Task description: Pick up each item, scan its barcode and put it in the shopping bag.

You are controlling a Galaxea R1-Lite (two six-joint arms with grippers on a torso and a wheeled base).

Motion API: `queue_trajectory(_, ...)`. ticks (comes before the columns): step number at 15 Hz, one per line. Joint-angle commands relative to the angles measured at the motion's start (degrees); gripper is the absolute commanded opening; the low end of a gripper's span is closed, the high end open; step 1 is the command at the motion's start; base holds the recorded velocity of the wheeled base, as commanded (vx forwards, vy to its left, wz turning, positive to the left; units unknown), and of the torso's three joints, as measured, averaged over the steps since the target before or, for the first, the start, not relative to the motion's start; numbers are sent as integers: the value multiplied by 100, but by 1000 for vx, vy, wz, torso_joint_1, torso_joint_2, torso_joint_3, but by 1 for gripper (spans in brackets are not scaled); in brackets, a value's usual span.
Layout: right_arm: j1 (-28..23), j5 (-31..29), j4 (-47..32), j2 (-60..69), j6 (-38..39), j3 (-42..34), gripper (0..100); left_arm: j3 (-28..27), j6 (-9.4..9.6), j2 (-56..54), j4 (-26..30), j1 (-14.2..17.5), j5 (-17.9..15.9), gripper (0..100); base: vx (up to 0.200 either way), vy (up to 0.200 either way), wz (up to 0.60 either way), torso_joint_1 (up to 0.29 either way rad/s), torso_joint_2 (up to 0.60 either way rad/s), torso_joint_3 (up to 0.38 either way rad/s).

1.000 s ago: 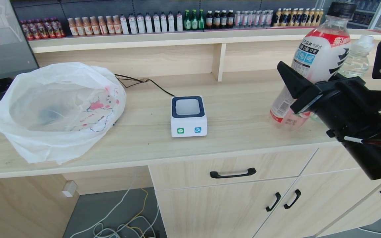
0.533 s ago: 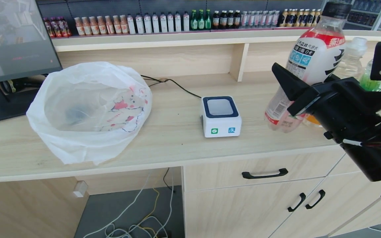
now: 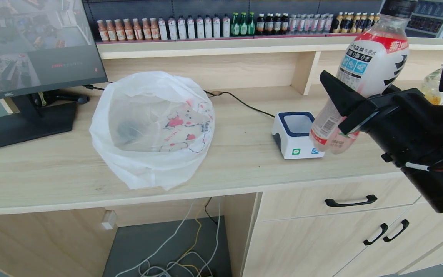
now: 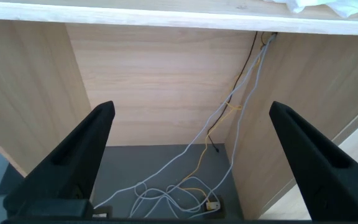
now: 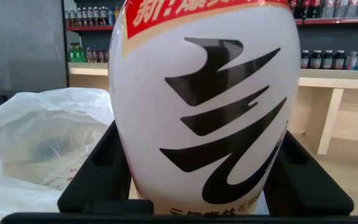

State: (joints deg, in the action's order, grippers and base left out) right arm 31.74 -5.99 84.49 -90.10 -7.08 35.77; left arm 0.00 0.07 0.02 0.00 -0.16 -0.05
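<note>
We see the bottle (image 3: 362, 73) clamped, tilted, in the right gripper's (image 3: 354, 98) jaws, its base at the 3 o'clock edge of the scanner (image 3: 295, 135), the bag (image 3: 152, 127) open on the counter (image 3: 244, 165) at the scanner's 9 o'clock, and the left gripper (image 4: 197, 155) spread wide below.

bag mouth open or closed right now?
Open. The shopping bag gapes upward on the counter, its rim spread wide and its inside showing in the head view.

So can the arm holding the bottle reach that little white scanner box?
Probably yes. The right gripper holds the bottle with its bottom end close by the scanner, and nothing stands between them.
</note>
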Motion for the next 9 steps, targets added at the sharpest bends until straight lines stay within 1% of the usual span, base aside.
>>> queue_trajectory(1, 16, 10, 6, 28, -39, 36, 0, 0, 1, -2, 0, 7, -4, 100, 0, 0, 0, 0, 0, 0)
queue_trajectory(3, 7, 10, 6, 28, -426, 62, 0, 0, 19, -2, 0, 7, -4, 100, 0, 0, 0, 0, 0, 0)
queue_trajectory(5, 7, 361, 6, 10, -821, 53, 0, 0, 10, -2, 0, 7, -4, 100, 0, 0, 0, 0, 0, 0)
queue_trajectory(6, -19, 783, -12, 10, -1120, 53, 0, 0, -16, -2, 0, 7, -4, 100, 0, 0, 0, 0, 0, 0)
queue_trajectory(7, -89, 1012, -21, 10, -1322, 80, 0, 0, -16, -2, 0, 7, -4, 100, 0, 0, 0, 0, 0, 0)
queue_trajectory(8, -221, 1460, -91, -25, -1928, 273, 0, 0, 1, -2, 0, 7, -4, 100, 0, 0, 0, 0, 0, 0)
queue_trajectory(9, -195, 1741, -135, -78, -2227, 282, 0, 0, 1, -2, 0, 7, -4, 100, 0, 0, 0, 0, 0, 0)
